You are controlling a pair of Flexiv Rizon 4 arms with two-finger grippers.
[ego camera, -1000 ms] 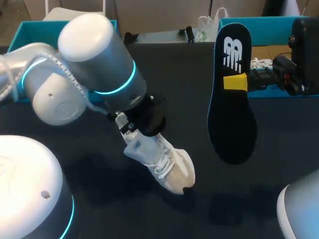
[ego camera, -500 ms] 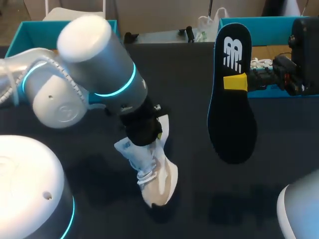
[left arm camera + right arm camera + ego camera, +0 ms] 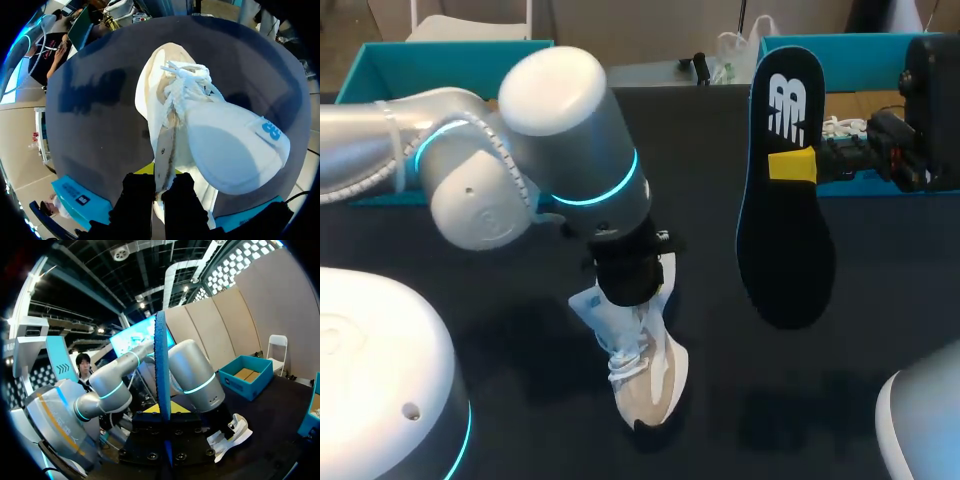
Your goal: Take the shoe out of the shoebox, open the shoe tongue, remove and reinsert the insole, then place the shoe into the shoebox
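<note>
A white shoe [image 3: 650, 365] hangs toe-down, its toe at the dark table [image 3: 770, 420]. My left gripper [image 3: 638, 272] is shut on its side edge. In the left wrist view the black fingers [image 3: 135, 202] pinch the shoe's [image 3: 220, 135] side wall, with the left gripper [image 3: 159, 182] right behind the laces. My right gripper [image 3: 792, 165] is shut on a dark insole [image 3: 785, 240], held upright above the table at the right. The right wrist view shows the insole [image 3: 161, 370] edge-on in the right gripper [image 3: 162, 412], with the shoe [image 3: 231, 435] ahead of it. The teal shoebox [image 3: 840, 42] stands at the back right.
A second teal box [image 3: 430, 50] stands at the back left and shows as the teal box [image 3: 247, 374] ahead of the right gripper. My left arm's big elbow [image 3: 570, 140] reaches over the middle of the table.
My left arm has swung to the right and turned the shoe, so its toe now points toward the table's front instead of to the right. The right arm and insole have not moved.
</note>
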